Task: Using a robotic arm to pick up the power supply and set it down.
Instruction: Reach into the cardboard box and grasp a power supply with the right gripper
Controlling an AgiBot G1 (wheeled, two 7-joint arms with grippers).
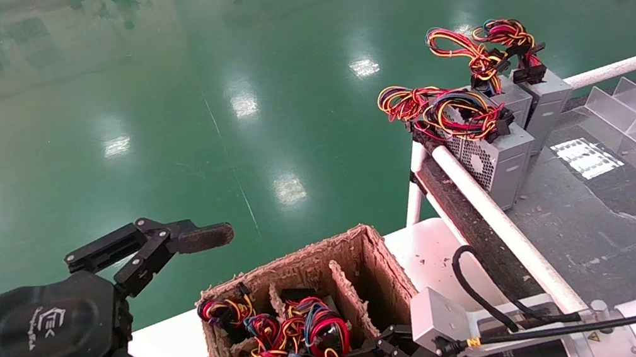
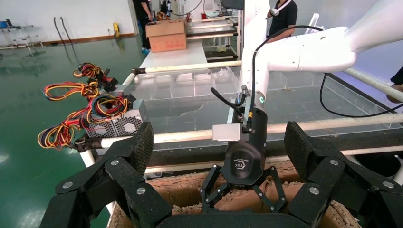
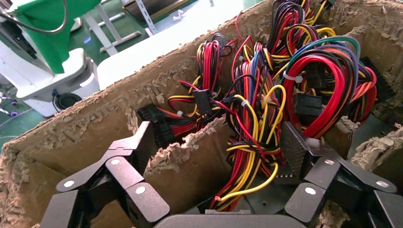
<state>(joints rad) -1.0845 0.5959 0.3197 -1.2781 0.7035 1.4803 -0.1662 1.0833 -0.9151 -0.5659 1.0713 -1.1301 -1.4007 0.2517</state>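
Carton (image 1: 305, 257) of torn cardboard sits below both grippers; you will note wire bundles crowding its cells. Spare grey supplies (image 1: 500, 159) stand on the bench (image 1: 618, 220), well beyond either set of fingers. Your left gripper (image 1: 211, 310) hangs beside the carton, fingers spread wide, holding nothing. Your right gripper (image 3: 216, 147) is down at the carton's mouth, fingers likewise wide and gripping nothing. The power supply (image 3: 247, 156) lies between those fingers: only its many-coloured wires show, the body hidden. A ragged divider (image 3: 190, 156) stands just beside the wires, also between the fingers.
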